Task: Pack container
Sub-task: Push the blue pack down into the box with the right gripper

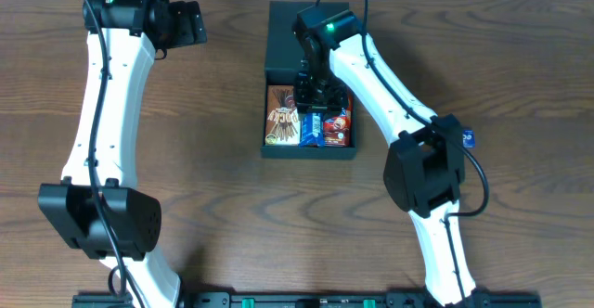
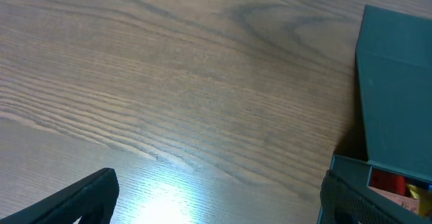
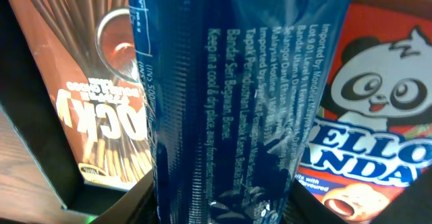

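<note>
The container point(image 1: 307, 151) is a dark teal-grey box at the table's middle, with its flap lid point(image 1: 282, 39) folded open toward the back. Inside lie a brown Pocky box point(image 1: 282, 119), a blue snack packet point(image 1: 313, 128) and a red Hello Panda box point(image 1: 340, 126). My right gripper point(image 1: 314, 96) reaches down into the box, shut on the blue packet point(image 3: 236, 82), which fills the right wrist view between Pocky point(image 3: 88, 96) and Hello Panda point(image 3: 378, 116). My left gripper point(image 1: 186, 25) hovers open over bare table, left of the lid point(image 2: 395, 82).
Wood-grain table point(image 1: 213, 187) surrounds the box on all sides. The left arm's base sits at the front left and the right arm's at the front right. A strip of red snack point(image 2: 388, 181) shows past the box wall in the left wrist view.
</note>
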Available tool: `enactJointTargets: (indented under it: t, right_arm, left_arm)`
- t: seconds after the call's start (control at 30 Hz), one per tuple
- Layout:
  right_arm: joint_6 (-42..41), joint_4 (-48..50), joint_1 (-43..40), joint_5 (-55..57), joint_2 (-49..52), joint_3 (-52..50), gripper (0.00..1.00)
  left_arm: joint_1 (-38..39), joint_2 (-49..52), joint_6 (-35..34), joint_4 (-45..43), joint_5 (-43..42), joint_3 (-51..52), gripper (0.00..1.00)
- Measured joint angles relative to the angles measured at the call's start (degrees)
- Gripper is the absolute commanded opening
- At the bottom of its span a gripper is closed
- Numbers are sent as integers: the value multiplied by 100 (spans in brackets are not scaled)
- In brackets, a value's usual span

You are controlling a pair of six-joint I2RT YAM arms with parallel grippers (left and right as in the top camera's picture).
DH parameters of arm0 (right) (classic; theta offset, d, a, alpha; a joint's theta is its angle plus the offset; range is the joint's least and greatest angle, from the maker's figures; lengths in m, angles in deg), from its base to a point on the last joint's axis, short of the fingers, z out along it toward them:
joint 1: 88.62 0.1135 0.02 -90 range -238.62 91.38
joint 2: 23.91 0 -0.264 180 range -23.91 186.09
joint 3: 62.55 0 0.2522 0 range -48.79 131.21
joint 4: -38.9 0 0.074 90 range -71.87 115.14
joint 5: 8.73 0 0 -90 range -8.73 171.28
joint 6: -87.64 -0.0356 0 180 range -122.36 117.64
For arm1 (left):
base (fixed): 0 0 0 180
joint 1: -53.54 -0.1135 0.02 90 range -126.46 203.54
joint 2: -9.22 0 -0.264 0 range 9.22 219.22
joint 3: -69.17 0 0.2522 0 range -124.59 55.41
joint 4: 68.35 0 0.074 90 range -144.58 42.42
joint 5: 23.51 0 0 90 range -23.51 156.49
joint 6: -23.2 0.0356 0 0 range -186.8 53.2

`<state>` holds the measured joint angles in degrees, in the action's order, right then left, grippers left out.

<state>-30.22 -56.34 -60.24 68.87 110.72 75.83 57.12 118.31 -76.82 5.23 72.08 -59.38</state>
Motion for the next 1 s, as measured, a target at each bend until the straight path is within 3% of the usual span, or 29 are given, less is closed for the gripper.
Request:
enactJointTargets:
  t: [0.13, 0.33, 0.43, 0.57, 0.77, 1.0]
  right_arm:
    - [-33, 105, 11, 15, 0, -35, 32]
    - [-87, 149, 46, 68, 0, -46, 68]
    - [-68, 168, 74, 79, -2, -46, 75]
    - [-61, 149, 107, 101, -2, -46, 76]
    - [-59, -140, 81, 205, -2, -42, 62]
    - [-22, -708, -92, 387, 2, 599, 73]
  left_arm:
    - [0, 0, 2, 0, 0, 0, 97]
    - [0, 0, 0, 0, 0, 0, 97]
    - [0, 0, 0, 0, 0, 0, 97]
    - [0, 0, 0, -2, 0, 0, 97]
    - [0, 0, 0, 0, 0, 0, 97]
    - [0, 0, 0, -2, 0, 0, 97]
